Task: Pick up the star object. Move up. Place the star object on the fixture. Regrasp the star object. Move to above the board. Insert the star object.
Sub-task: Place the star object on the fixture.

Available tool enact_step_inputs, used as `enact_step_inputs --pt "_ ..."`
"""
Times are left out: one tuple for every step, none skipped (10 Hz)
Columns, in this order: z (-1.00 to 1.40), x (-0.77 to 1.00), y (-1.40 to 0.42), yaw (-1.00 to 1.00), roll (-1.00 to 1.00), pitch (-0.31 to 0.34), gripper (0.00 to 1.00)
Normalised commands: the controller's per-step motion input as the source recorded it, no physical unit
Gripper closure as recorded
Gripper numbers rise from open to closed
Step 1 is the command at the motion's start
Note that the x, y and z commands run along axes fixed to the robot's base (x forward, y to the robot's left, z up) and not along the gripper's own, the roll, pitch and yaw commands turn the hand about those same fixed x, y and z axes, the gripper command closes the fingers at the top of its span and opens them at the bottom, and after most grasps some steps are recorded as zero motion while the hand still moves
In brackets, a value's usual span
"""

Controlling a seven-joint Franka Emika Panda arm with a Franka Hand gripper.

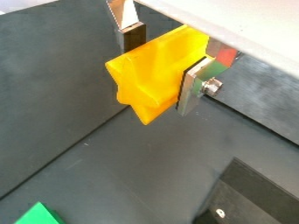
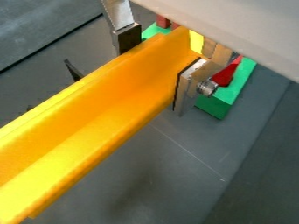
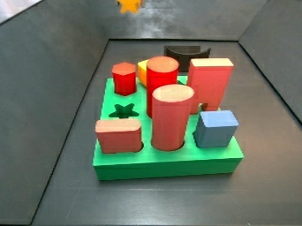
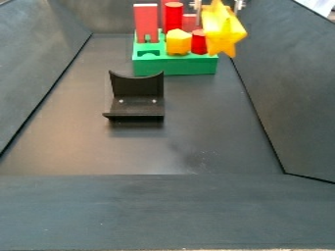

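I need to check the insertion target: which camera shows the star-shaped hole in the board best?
A side view shows it best: the star-shaped hole lies open in the board, unblocked. The opposite side view shows the board's far side behind pegs; both wrist views are filled by the star object in the gripper, raised in the air.

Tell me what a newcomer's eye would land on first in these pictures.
The bright yellow-orange star object stands out first: the tool grips it between its silver fingers, and in a side view it hangs high in the air near the board. Next comes the green board crowded with red, salmon and blue pegs, its star-shaped hole empty. The black fixture sits bare on the dark floor.
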Motion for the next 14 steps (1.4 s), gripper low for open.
enact_step_inputs --pt "0.02 1.0 -0.03 0.0 -0.04 0.153 1.0" --pt "0.01 1.0 -0.03 0.01 -0.05 0.15 1.0" --pt "0.01 1.0 -0.03 0.01 -0.05 0.152 1.0" --pt "0.02 1.0 -0.03 0.01 -0.06 0.16 1.0" --pt "-0.02 1.0 -0.12 0.07 -1.0 0.011 1.0" --pt "-0.02 1.0 -0.12 0.07 -1.0 0.012 1.0" --pt "-0.02 1.0 -0.08 0.06 -1.0 0.017 1.0" --pt "-0.02 1.0 -0.07 0.05 -1.0 0.024 1.0" --pt "-0.02 1.0 -0.06 0.05 -1.0 0.03 1.0" --pt "-0.01 1.0 -0.03 0.04 -1.0 0.052 1.0" --pt "-0.01 1.0 -0.01 0.04 -1.0 0.061 1.0" --pt "-0.02 1.0 0.01 0.03 -1.0 0.075 1.0" --pt "-0.02 1.0 0.02 0.02 -1.0 0.084 1.0" --pt "-0.02 1.0 0.03 0.01 -1.0 0.092 1.0"
